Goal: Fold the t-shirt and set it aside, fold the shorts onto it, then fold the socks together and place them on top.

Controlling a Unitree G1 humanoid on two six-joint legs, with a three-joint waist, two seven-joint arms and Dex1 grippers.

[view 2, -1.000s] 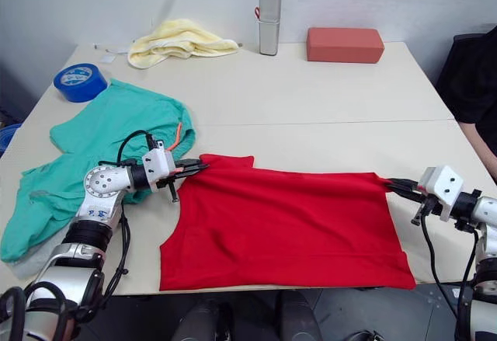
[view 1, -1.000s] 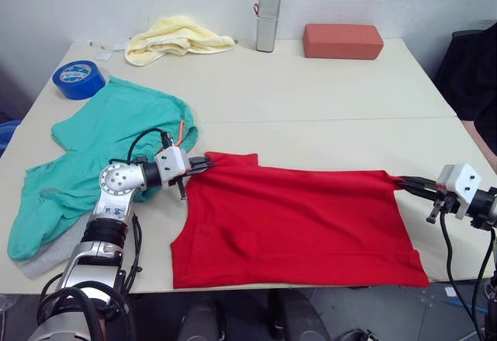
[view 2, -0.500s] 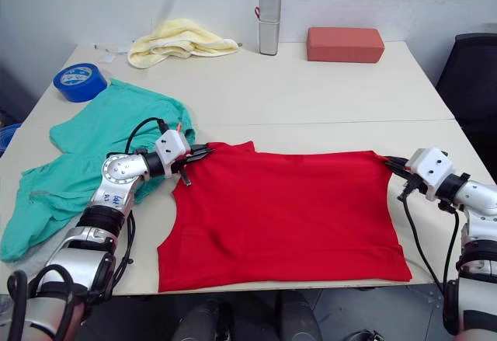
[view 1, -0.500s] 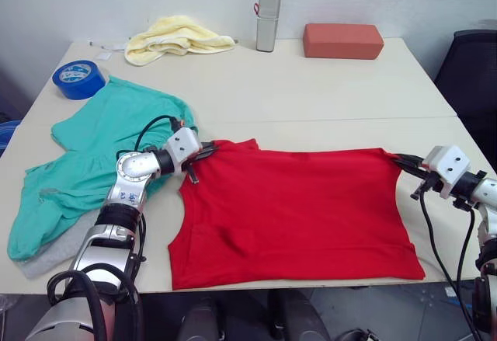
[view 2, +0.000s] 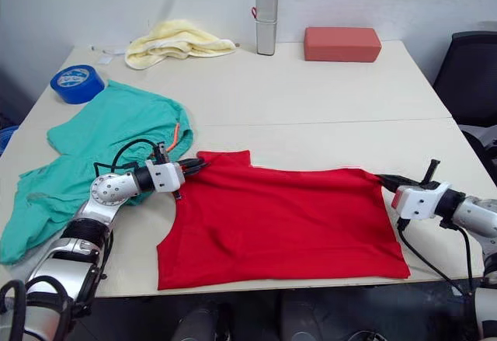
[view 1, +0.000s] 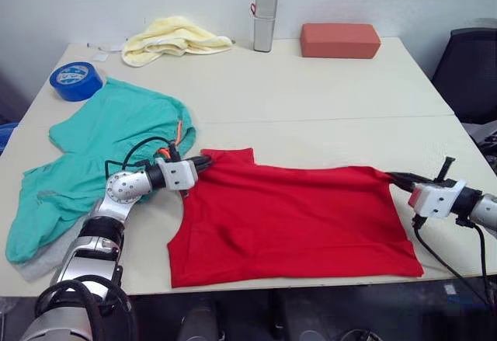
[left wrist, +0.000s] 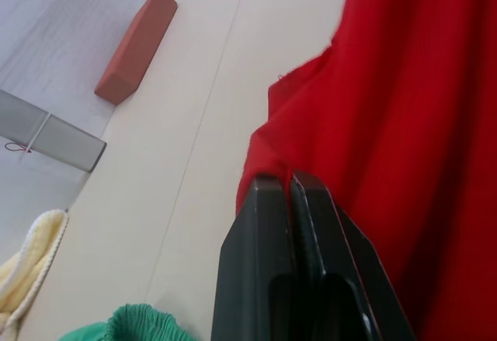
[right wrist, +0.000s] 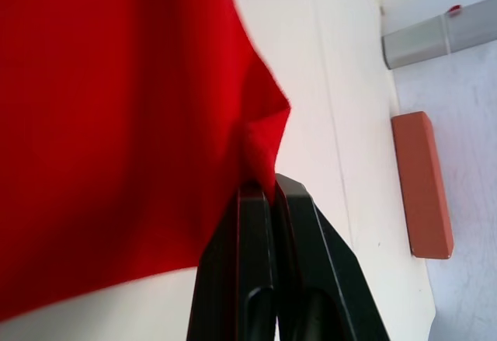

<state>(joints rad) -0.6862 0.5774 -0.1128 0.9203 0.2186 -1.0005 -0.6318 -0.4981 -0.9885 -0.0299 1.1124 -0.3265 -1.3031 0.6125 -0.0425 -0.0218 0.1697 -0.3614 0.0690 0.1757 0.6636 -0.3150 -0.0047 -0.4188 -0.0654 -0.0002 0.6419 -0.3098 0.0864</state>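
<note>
The t-shirt (view 1: 291, 217) lies spread across the near half of the table (view 1: 326, 92), its front hem at the table's edge. The left gripper (view 1: 203, 161), arm low and reaching inward, pinches the shirt's far left corner; the right gripper (view 1: 397, 178) nips the far right corner, fingers pressed together. The shorts (view 1: 101, 151) lie to the left, a grey edge of the socks (view 1: 48, 252) peeking from beneath them.

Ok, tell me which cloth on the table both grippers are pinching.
The red t-shirt: left gripper and right gripper pinch its far corners.
</note>
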